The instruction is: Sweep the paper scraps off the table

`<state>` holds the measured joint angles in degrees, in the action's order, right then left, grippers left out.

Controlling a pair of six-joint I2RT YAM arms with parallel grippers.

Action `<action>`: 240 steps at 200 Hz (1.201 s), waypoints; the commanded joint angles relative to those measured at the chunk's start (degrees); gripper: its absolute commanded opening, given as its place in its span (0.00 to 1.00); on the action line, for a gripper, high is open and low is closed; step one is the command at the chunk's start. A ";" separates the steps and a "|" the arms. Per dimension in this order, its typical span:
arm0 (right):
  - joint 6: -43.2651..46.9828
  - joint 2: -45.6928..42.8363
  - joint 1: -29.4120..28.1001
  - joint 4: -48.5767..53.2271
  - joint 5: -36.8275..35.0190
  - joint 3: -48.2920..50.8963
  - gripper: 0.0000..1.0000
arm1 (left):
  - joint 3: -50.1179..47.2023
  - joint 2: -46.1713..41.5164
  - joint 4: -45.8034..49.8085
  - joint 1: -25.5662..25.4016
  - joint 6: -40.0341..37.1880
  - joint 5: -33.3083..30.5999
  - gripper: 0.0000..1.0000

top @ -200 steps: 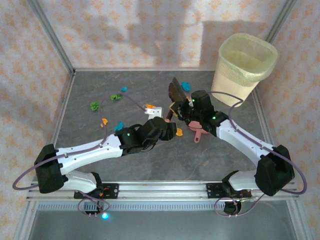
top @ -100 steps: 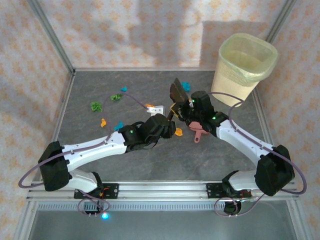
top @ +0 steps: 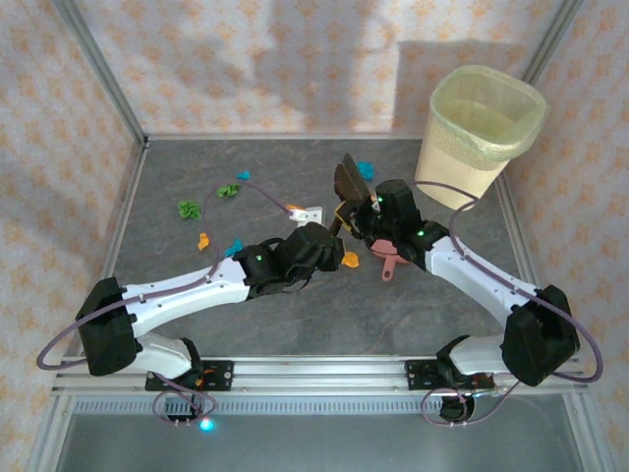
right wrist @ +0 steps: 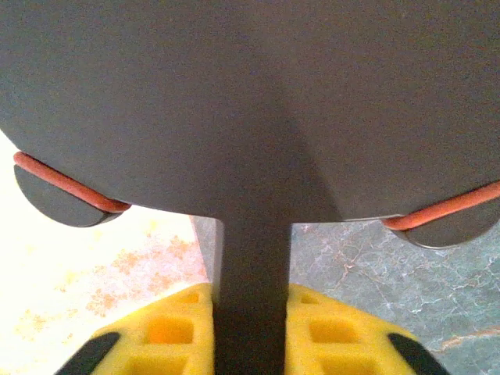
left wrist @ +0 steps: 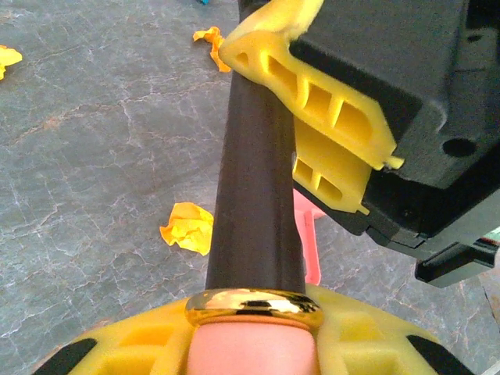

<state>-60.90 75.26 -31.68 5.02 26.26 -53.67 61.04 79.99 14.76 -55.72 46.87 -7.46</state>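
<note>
The dark grey table (top: 393, 315) spans the floor of the cell, edged by aluminium rails. A cream bin (top: 482, 128) stands upright at its far right corner. Both arms reach inward and meet near the table's middle.

Between them is a brush (top: 346, 182); its flat dark head is tilted up toward the far side. The right gripper (right wrist: 250, 328) has a yellow pad pressed on each side of the dark handle, just below the head. The left gripper (left wrist: 254, 344) is clamped on the same handle lower down, at its gold ring and pink end.

A pink dustpan (top: 391, 265) lies on the table under the right arm, with its handle showing.

The paper scraps (top: 187, 208) lie scattered on the table. About 5 are on the left half, in green, teal and orange. 1 teal bit sits beside the brush head, and 1 orange bit (left wrist: 187, 226) lies just left of the handle.
</note>
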 commanded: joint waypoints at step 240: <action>43.61 -17.70 0.17 -0.52 -23.44 16.46 0.69 | 1.47 -12.69 20.25 13.10 -8.39 10.11 0.00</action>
<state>-20.29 58.41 -31.66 8.25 4.49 -39.22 61.19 66.78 35.40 -43.07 40.42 2.66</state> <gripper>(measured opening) 0.688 0.287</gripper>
